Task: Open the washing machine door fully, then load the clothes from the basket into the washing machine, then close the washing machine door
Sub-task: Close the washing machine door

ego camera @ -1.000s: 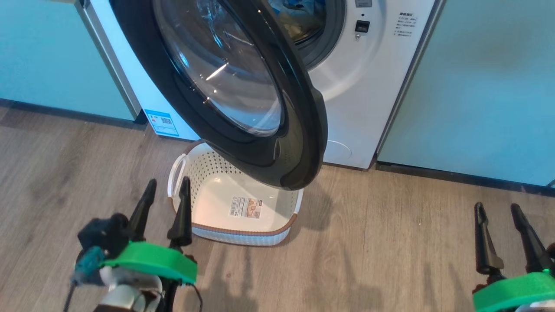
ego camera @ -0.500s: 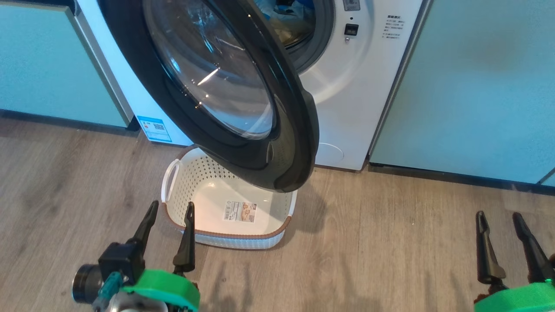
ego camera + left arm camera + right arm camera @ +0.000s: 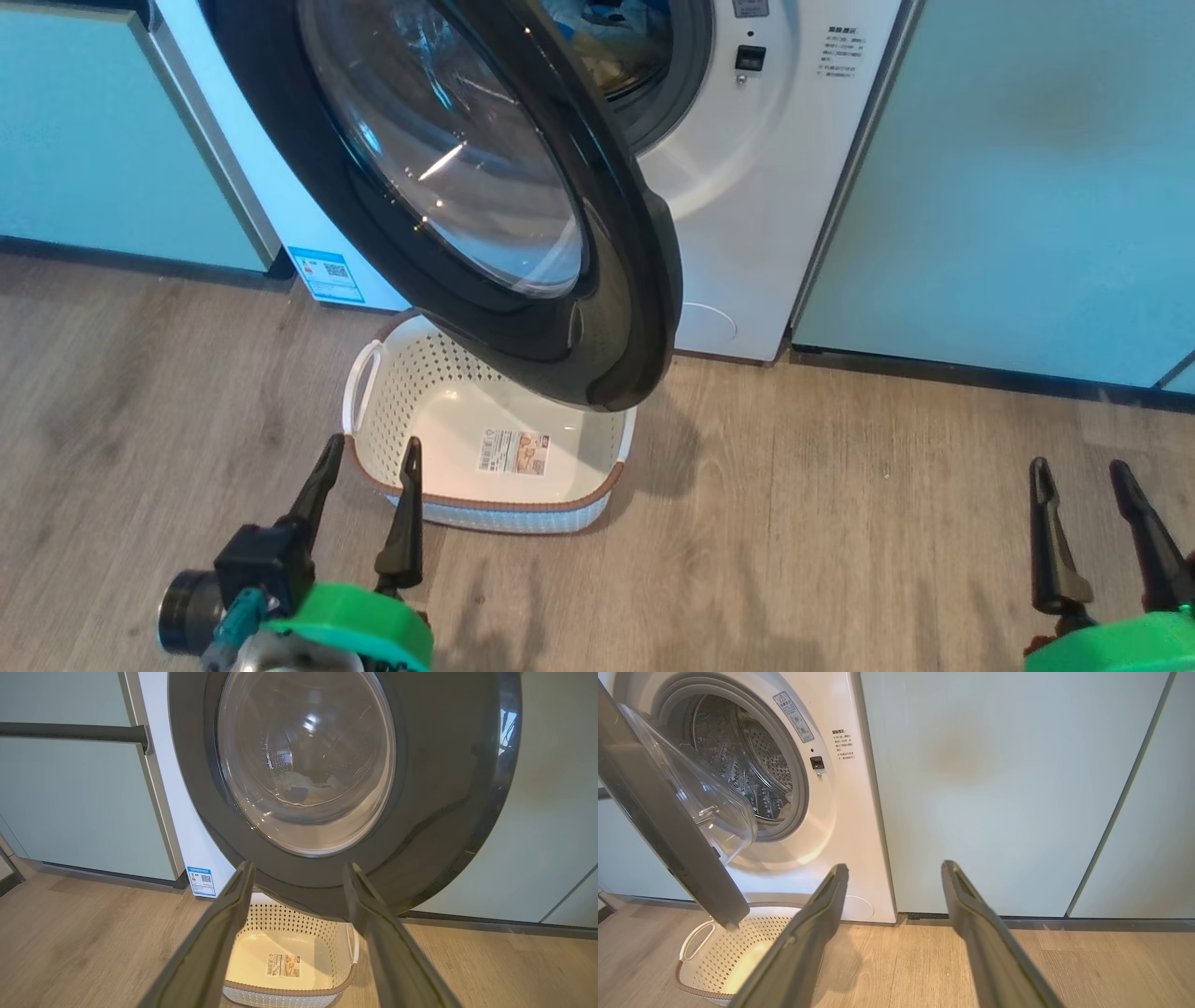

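The washing machine (image 3: 766,215) has its door (image 3: 616,308) swung out, its black rim hanging over the basket (image 3: 569,509). The basket (image 3: 322,991) holds no clothes, only a paper label on its floor. Some clothes (image 3: 611,61), pale and blue, lie inside the drum and show through the door glass (image 3: 303,788). My left gripper (image 3: 372,448) is open just in front of the basket's near left corner, touching nothing. My right gripper (image 3: 1078,467) is open over the bare floor far to the right, facing a cabinet panel (image 3: 994,788). The drum (image 3: 738,765) and door (image 3: 668,826) are to its left.
Pale green cabinet panels (image 3: 1027,187) flank the washer on both sides, with a dark handle bar (image 3: 70,731) on the left one. Wooden floor (image 3: 840,523) spreads between the basket and my right gripper.
The head camera has shifted, so the whole scene sits slightly further left. My left gripper has moved only slightly and is still by the basket's near left corner. Both grippers stay open.
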`<state>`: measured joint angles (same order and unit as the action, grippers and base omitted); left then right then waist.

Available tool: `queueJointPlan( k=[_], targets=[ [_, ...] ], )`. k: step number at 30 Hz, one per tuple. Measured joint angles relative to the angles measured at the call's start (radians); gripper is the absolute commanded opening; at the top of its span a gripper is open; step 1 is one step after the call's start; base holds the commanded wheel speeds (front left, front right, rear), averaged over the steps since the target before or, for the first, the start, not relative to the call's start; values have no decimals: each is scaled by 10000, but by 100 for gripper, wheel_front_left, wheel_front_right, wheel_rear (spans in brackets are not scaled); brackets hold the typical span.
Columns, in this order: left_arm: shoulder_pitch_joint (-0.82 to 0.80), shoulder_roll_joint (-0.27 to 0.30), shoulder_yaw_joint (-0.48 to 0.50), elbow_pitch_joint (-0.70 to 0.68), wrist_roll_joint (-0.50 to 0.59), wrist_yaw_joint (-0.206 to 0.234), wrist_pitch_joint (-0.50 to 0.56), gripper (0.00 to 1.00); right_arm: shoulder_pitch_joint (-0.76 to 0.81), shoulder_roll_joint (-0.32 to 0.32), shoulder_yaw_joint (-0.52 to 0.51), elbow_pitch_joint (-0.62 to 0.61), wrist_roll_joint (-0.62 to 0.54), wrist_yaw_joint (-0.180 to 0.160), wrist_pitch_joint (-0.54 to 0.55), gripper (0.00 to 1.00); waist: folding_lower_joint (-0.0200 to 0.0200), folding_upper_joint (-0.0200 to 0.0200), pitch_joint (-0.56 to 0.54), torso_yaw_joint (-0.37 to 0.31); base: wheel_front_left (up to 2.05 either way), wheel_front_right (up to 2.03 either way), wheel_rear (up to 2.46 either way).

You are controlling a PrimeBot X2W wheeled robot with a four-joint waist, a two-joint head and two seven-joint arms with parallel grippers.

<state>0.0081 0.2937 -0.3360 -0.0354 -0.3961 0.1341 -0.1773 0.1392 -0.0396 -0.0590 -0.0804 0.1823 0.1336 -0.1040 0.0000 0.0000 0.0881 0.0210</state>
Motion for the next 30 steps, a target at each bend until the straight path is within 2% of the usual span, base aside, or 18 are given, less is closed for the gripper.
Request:
queueJointPlan(
  k=[11,12,13,14,24,30],
  targets=[
    [-11,-4,-171,2,0,90,-29,100,-5,6,-58,-27,-219,0,-2,100,0,0,89,43,0,0,0],
    [-12,-6,-182,2,0,90,-31,100,-6,6,-63,-31,-238,0,-2,85,0,0,101,50,0,0,0],
    [-13,-6,-194,2,0,90,-31,100,-7,6,-79,-33,-242,0,-8,40,0,0,114,60,0,0,0],
    [-13,-6,-203,2,0,90,-59,100,-12,8,-96,-33,-242,0,-12,0,0,0,124,69,0,0,0],
    [-181,-65,-288,27,0,134,-167,100,-224,6,15,-148,-257,0,-6,0,0,0,237,363,0,0,0],
    [-318,-136,-437,104,2,117,-201,100,-1142,-201,1007,-658,-253,0,84,0,0,0,292,776,0,0,0]
  ],
)
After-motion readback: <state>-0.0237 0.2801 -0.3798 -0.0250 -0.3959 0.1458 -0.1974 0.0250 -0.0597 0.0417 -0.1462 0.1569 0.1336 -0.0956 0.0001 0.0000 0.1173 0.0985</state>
